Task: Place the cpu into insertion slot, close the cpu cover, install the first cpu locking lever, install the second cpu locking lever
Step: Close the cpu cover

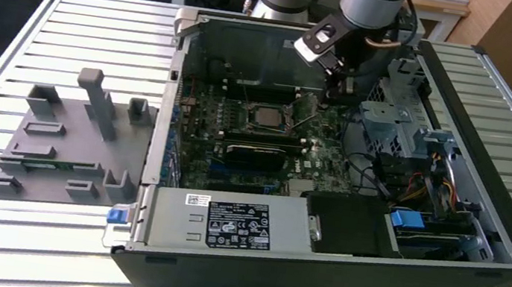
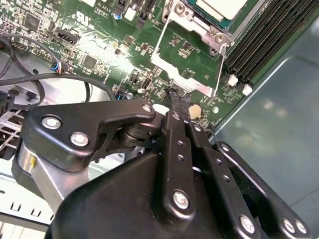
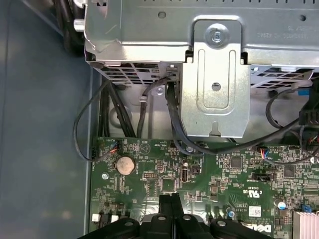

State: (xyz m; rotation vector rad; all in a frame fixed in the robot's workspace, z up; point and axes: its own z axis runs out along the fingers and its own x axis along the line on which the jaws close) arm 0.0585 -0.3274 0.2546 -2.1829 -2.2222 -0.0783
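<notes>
The cpu (image 1: 268, 118) lies flat in the insertion slot (image 1: 250, 106), its pale top showing on the green board. In the second wrist view the cpu (image 2: 219, 6) sits at the picture's edge within the slot's metal rim (image 2: 215, 38). The cpu cover (image 2: 185, 82), a silvery frame with a square opening, is swung open away from the slot. My gripper (image 2: 175, 99) is shut, empty, its black fingertips pressed together at the cover's free edge. In the exterior view the gripper (image 1: 336, 88) hangs just on the right of the slot. A thin wire lever (image 2: 221, 67) runs along the cover's side.
The open computer case (image 1: 491, 184) lies on a slatted table (image 1: 21, 246). A metal drive cage (image 3: 214, 74) and black cables (image 3: 174, 124) stand close on the right of the gripper in the exterior view. A coin battery (image 3: 125, 163) sits on the board. A grey fixture (image 1: 65, 147) rests at the exterior view's left.
</notes>
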